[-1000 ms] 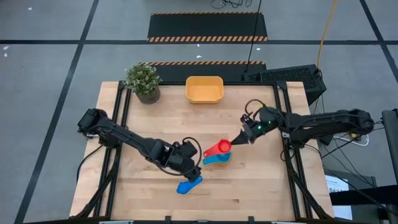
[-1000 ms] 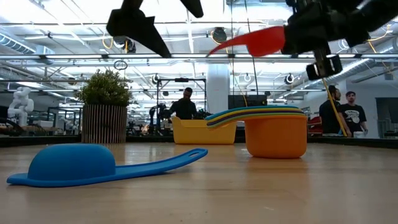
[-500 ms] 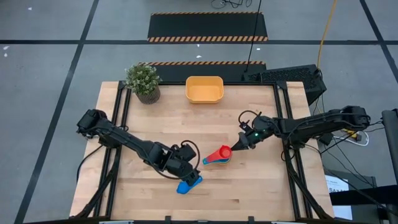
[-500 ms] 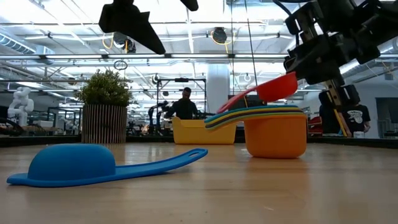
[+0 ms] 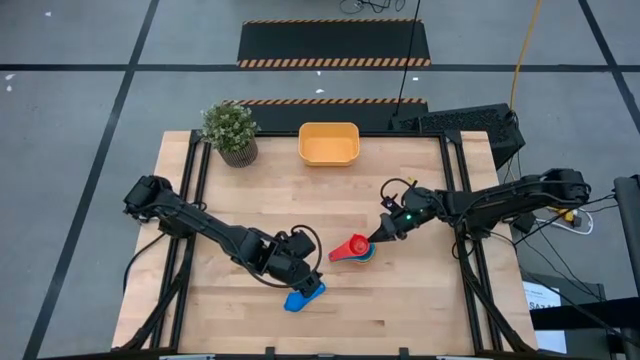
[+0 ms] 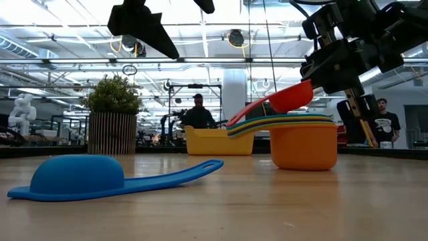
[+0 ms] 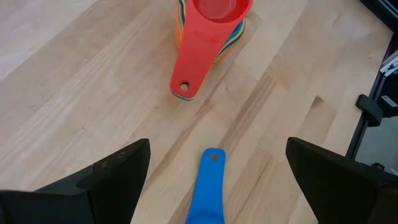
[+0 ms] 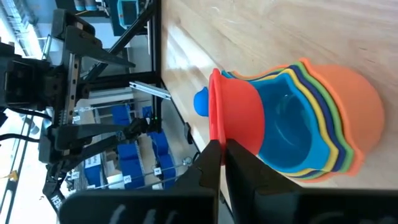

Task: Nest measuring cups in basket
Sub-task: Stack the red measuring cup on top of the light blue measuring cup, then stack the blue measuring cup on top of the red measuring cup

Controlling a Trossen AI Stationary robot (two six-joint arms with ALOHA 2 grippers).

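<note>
The red cup [image 5: 358, 246] is light, hard, slippery plastic, so your right hand [image 5: 377, 236], pinched shut on its rim, is lowering it into the cup stack [image 6: 302, 140] mid-bench. The dark blue cup [image 5: 303, 296] lies flat near the front edge under your wide-open left hand [image 5: 298, 272]; grab its thin handle.

High view: overhead, looking straight down on the whole table [image 5: 250, 200]. Low view: at tabletop height, looking level across the wood into the room. Left wrist view: close above the boards, facing down past its own dark fingers [image 7: 118, 174]. Right wrist view: very near the stack of cups [image 8: 298, 118]. All four views share that stack and the blue cup [image 6: 80, 177].
</note>
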